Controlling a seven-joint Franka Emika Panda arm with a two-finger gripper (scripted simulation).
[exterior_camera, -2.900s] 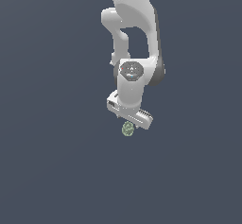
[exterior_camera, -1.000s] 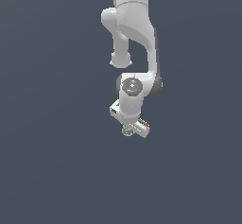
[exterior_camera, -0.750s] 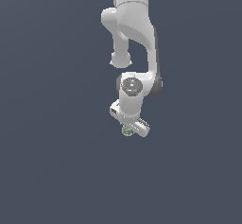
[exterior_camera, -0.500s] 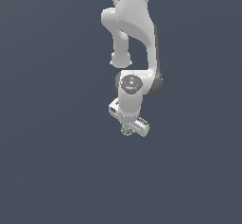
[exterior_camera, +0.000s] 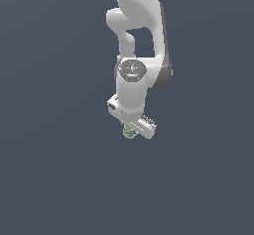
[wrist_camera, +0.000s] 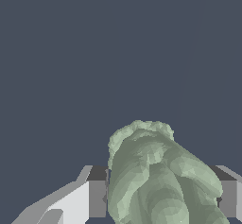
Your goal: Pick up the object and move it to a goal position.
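We see 1 white arm [exterior_camera: 141,40] reaching down over a plain dark grey surface [exterior_camera: 54,169], and we place everything by the gripper [exterior_camera: 130,132] at its lower end. The object [wrist_camera: 158,176], pale green, mottled and lumpy, sits between the gripper's 2 fingers [wrist_camera: 97,192], which press against its opposite sides, so the claw is closed partway around it. In the exterior view only a small part of the object [exterior_camera: 129,133] peeks out just below the gripper body.
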